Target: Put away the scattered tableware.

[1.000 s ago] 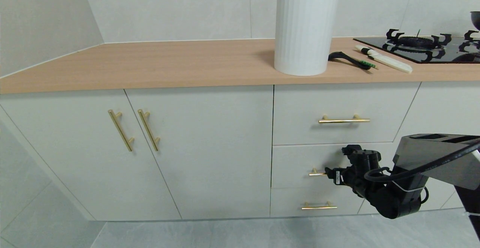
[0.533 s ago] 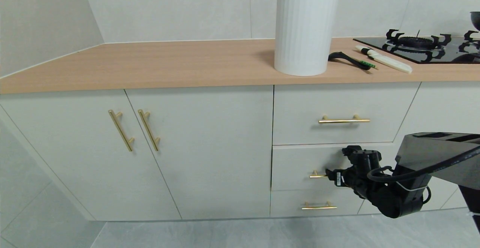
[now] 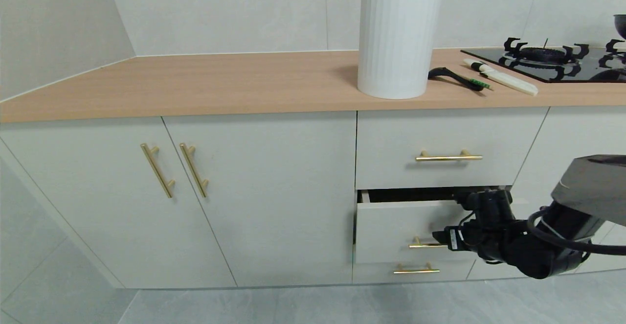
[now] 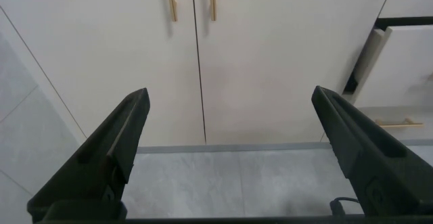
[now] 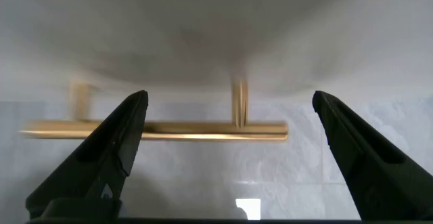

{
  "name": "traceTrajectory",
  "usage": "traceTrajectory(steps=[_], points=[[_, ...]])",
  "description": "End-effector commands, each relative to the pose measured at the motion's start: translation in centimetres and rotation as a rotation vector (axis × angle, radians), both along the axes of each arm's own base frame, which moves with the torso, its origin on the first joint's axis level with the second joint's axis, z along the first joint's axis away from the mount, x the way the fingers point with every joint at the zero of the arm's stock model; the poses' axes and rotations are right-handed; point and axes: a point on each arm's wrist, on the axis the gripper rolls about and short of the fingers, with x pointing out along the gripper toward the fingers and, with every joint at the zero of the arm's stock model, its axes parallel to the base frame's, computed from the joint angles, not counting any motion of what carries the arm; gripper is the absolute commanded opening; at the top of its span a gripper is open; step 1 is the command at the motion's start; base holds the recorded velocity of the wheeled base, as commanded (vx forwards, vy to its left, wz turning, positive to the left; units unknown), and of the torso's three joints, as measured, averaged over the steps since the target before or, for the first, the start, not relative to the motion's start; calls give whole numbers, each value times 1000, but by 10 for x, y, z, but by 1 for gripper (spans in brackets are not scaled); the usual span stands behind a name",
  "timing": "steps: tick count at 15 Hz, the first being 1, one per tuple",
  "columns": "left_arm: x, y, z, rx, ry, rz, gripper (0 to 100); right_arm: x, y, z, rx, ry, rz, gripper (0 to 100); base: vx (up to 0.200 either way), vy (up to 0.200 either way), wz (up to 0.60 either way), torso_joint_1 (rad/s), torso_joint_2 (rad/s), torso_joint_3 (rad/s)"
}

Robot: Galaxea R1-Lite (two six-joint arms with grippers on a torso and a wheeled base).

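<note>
Before the ajar middle drawer, right pincer gapes at its handle; left pincer gapes too.

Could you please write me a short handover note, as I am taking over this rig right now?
Left gripper: jaws open, holding nothing, low in front of the cabinet doors.
Right gripper: jaws open, at the gold handle of the middle drawer; I cannot tell whether it touches the bar.
Things: a black utensil and a white utensil lie on the countertop, between the white ribbed container and the hob.
Done: the middle drawer stands partly open.
Left: probably open it wider, then put both utensils away.
</note>
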Motion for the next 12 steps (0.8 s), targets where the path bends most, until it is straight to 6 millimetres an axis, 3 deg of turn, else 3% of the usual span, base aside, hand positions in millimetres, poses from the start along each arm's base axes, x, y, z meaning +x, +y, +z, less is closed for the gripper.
traceTrajectory(steps=[1, 2, 3, 5, 7, 11, 12], points=[[0, 0, 0, 0, 1, 1, 100, -21, -2, 62, 35, -76, 32, 100, 0, 0, 0, 0, 0, 0], [0, 0, 0, 0, 1, 1, 100, -46, 2, 103, 74, -86, 105, 100, 0, 0, 0, 0, 0, 0], [0, 0, 0, 0, 1, 1, 100, -59, 6, 120, 86, -100, 138, 100, 0, 0, 0, 0, 0, 0], [0, 0, 0, 0, 1, 1, 100, -70, 18, 131, 91, -129, 181, 100, 0, 0, 0, 0, 0, 0], [0, 0, 0, 0, 1, 1, 100, -69, 23, 126, 81, -117, 182, 100, 0, 0, 0, 0, 0, 0], [0, 0, 0, 0, 1, 1, 100, -35, 33, 87, 55, -178, 113, 100, 0, 0, 0, 0, 0, 0], [0, 0, 0, 0, 0, 1, 100, -20, 36, 66, 28, -228, 52, 100, 0, 0, 0, 0, 0, 0]])
